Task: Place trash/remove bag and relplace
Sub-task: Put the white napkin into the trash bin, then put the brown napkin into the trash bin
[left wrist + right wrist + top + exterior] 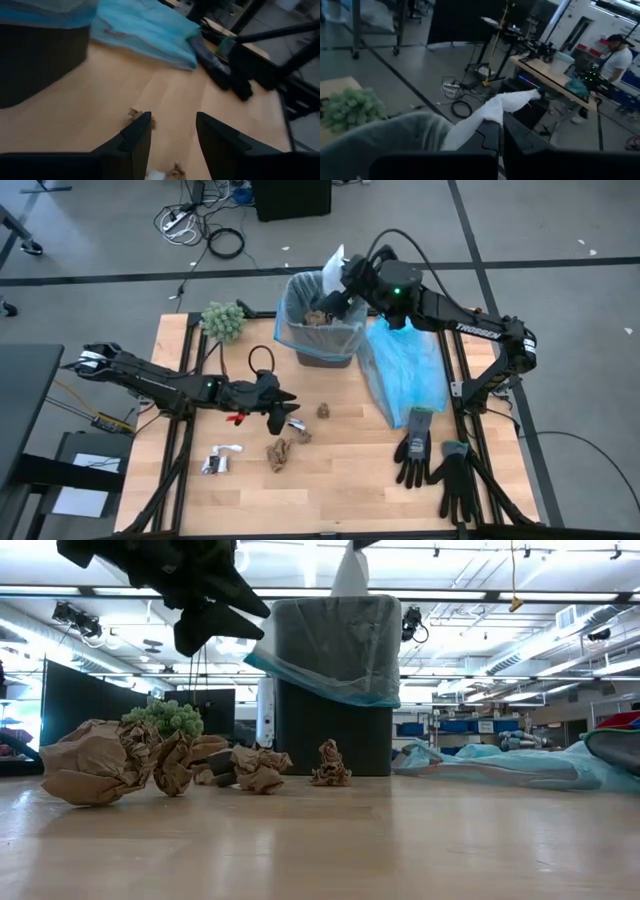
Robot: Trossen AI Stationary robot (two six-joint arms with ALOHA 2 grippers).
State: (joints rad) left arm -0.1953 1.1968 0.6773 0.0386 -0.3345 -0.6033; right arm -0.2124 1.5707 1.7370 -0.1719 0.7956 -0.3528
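The right gripper point(335, 272) sits over the far rim of the black bin point(325, 345), fingers pinched on a strip of white paper point(492, 114), placed to drop it inside; the bag point(330, 645) lines the bin near the table's point(350, 480) far edge; the left gripper point(290, 408) hovers mid-table, jaws parted and empty, above brown scraps point(280, 452), likely next to go.

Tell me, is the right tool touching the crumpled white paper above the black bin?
Touching. In the right wrist view, the right tool is shut on the crumpled white paper.
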